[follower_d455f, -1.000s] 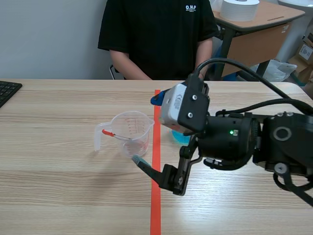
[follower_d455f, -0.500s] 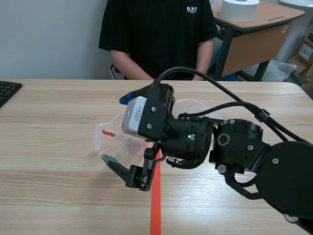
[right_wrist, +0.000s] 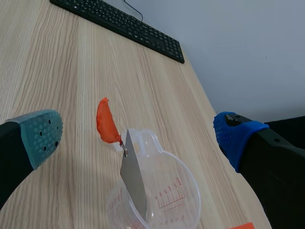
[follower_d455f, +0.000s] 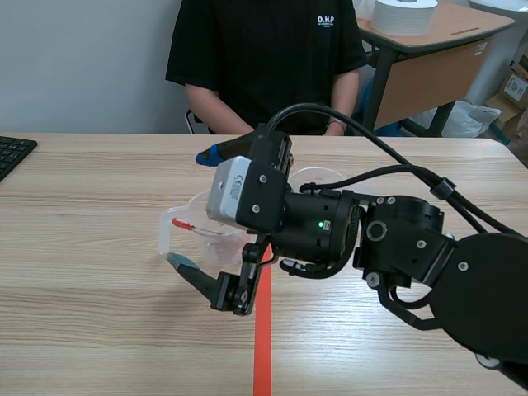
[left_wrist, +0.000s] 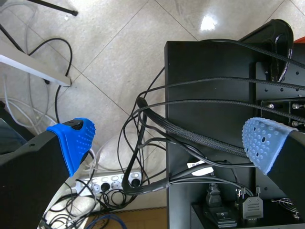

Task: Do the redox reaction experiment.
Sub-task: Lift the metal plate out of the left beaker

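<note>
The right gripper point(right_wrist: 138, 138) is shown with its fingers spread wide, a teal pad point(right_wrist: 42, 136) on one side and a blue pad point(right_wrist: 233, 138) on the other, and nothing is held. A clear measuring cup point(right_wrist: 176, 191) is seen in the gap between them, standing upright on the wooden table point(right_wrist: 47, 71) and apparently touched by neither pad. With twelve o'clock taken as away from the robot, the teal pad is placed at about seven o'clock of the cup and the blue pad at about twelve.

A metal spatula with an orange-red handle point(right_wrist: 132, 176) is propped inside the cup, its handle leaning out over the rim toward nine o'clock. This is judged the main hazard: if the fingers are closed, the handle could be struck and the spatula flipped out. The light cup could also be pushed or tipped by one pad landing first. Whether the cup holds liquid cannot be told.

A second clear cup point(follower_d455f: 318, 175) is partly hidden behind the right arm at two o'clock and could be knocked by it. A keyboard point(right_wrist: 124, 28) lies well apart at ten o'clock, and a person point(follower_d455f: 264, 58) is seated at twelve.

The left gripper point(left_wrist: 171, 138) is held wide open and empty, away from the table, over floor cables point(left_wrist: 138, 143).
</note>
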